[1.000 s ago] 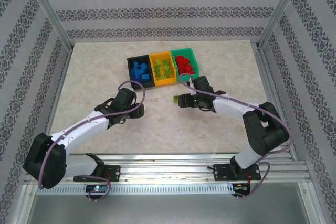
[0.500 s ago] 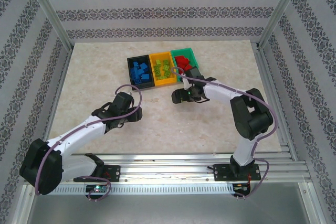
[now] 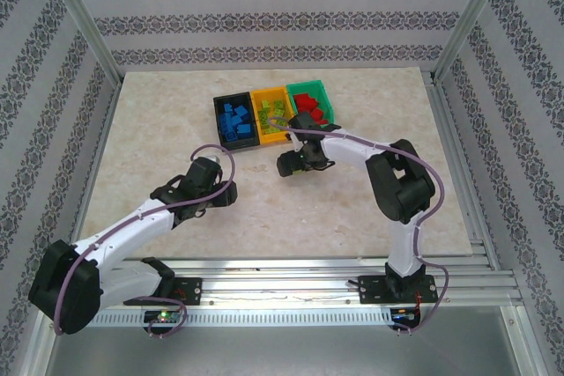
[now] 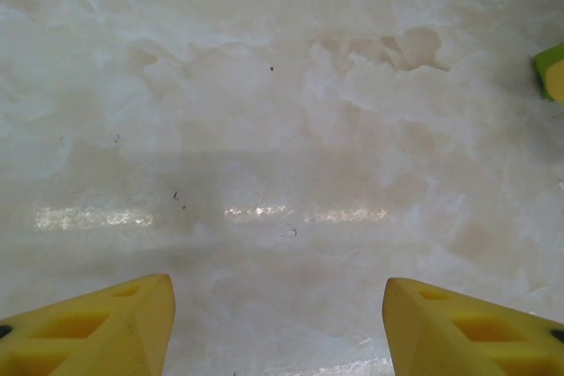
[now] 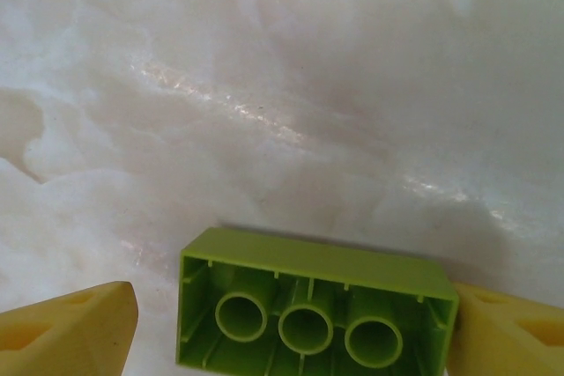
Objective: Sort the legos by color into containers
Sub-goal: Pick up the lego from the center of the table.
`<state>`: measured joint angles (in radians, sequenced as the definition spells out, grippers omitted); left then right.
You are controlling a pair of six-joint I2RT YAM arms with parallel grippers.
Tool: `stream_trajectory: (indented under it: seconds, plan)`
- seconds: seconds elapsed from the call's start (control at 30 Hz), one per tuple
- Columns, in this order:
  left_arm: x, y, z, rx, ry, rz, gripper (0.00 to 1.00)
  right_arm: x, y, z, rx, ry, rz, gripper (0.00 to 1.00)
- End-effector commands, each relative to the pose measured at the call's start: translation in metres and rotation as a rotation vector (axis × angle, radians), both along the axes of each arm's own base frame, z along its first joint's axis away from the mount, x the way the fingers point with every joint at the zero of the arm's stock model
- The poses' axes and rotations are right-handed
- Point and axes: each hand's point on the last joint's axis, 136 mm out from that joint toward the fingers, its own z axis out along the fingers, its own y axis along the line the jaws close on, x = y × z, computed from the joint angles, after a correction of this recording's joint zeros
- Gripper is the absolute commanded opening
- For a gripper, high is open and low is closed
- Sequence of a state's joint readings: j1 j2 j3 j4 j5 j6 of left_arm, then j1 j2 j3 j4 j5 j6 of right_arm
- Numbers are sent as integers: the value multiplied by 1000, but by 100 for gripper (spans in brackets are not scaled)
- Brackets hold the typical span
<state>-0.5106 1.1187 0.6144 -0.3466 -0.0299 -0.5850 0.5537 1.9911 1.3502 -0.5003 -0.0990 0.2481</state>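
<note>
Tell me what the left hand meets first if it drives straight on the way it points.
Probably the bare tabletop: the open left hand angles down at it, with nothing between or ahead of its fingers. A lime-green bit at the right edge lies off that line.

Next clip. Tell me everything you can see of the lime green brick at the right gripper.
The lime green plastic lego brick is a glossy rectangular block, hollow underside toward the wrist camera, three round tubes in a row inside. It sits between the yellow fingers of the right gripper: one end meets a finger, a gap shows beside the other. The pale marbled tabletop lies behind it; whether they touch cannot be told.
</note>
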Motion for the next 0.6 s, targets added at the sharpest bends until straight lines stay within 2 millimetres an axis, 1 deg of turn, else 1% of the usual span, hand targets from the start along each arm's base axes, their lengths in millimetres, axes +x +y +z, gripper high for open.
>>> stream_trajectory:
  seconds: [0.0, 0.13, 0.27, 0.37, 0.43, 0.57]
  plan:
    - [1, -3, 4, -25, -25, 3, 64, 2, -12, -7, -114, -4, 4, 86]
    - [1, -3, 4, -26, -25, -3, 64, 2, -10, -8, -123, 1, 9, 82]
    - [2, -4, 5, -23, -24, -8, 64, 0, -8, -8, -110, 0, 12, 73]
    - [2, -5, 5, -31, -24, -8, 64, -1, -7, -6, -94, -3, 16, 68]
    - [3, -6, 6, -36, -27, -8, 64, -2, -6, -5, -84, -6, 20, 66]
    - [4, -7, 5, -43, -24, -7, 64, -5, -2, -1, -40, -5, 25, 60]
